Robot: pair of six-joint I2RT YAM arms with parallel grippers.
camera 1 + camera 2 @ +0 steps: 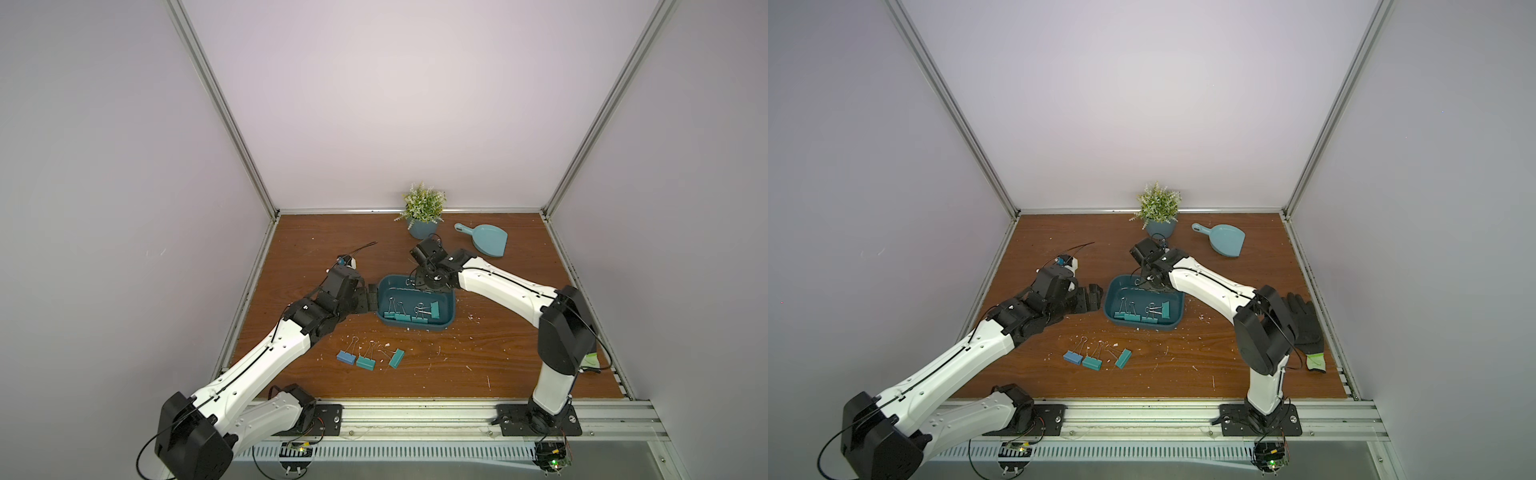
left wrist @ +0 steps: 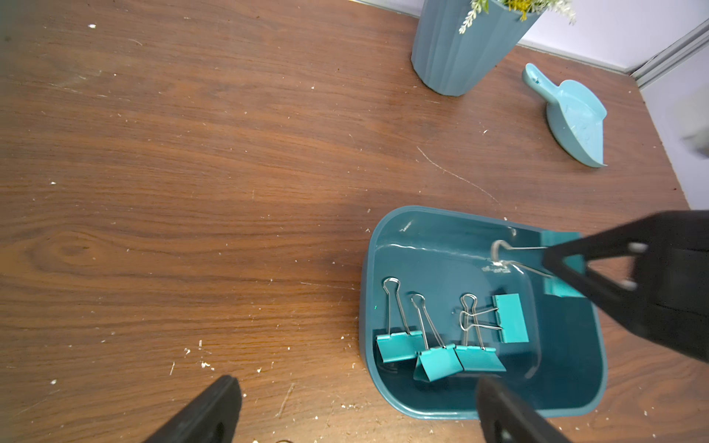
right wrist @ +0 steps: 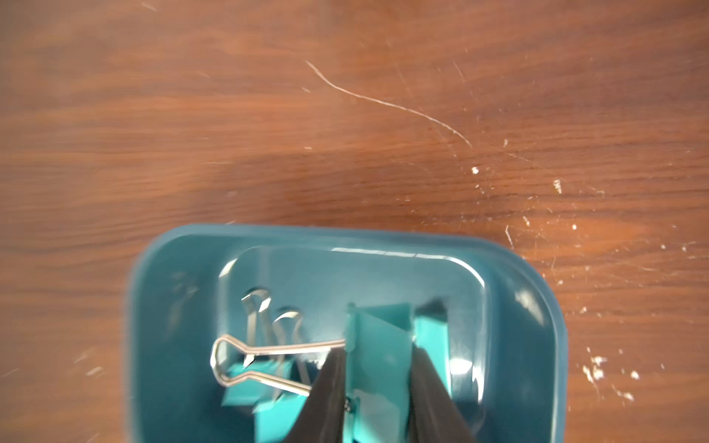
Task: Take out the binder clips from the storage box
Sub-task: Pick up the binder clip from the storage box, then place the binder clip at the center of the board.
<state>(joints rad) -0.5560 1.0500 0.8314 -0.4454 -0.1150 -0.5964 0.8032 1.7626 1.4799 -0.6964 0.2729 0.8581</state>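
While the right gripper (image 3: 378, 351) is up above the far right corner of the shallow dark teal plastic storage box (image 1: 417, 328), its black fingers (image 3: 330, 383) are clamped on the body of one teal wedge-shaped binder clip (image 3: 380, 333). Its silver wire handles stick out sideways, and that clip is clear of the box floor. Inside, a row of three teal clips (image 2: 437, 362) lies along the near wall, with a fourth teal clip (image 2: 510, 318) turned crosswise beside them. The left gripper (image 1: 371, 300) hangs just beside the box's left end, jaws spread wide with nothing between them. On the brown wooden tabletop (image 1: 498, 353) in front of the box, apart from it, lie a blue clip (image 1: 345, 357) and two teal table clips (image 1: 365, 363). At the back stand a grey-blue ribbed plant pot (image 1: 422, 228) and a light blue plastic dustpan (image 1: 486, 240). A black glove (image 1: 1304, 320) lies at the right edge.
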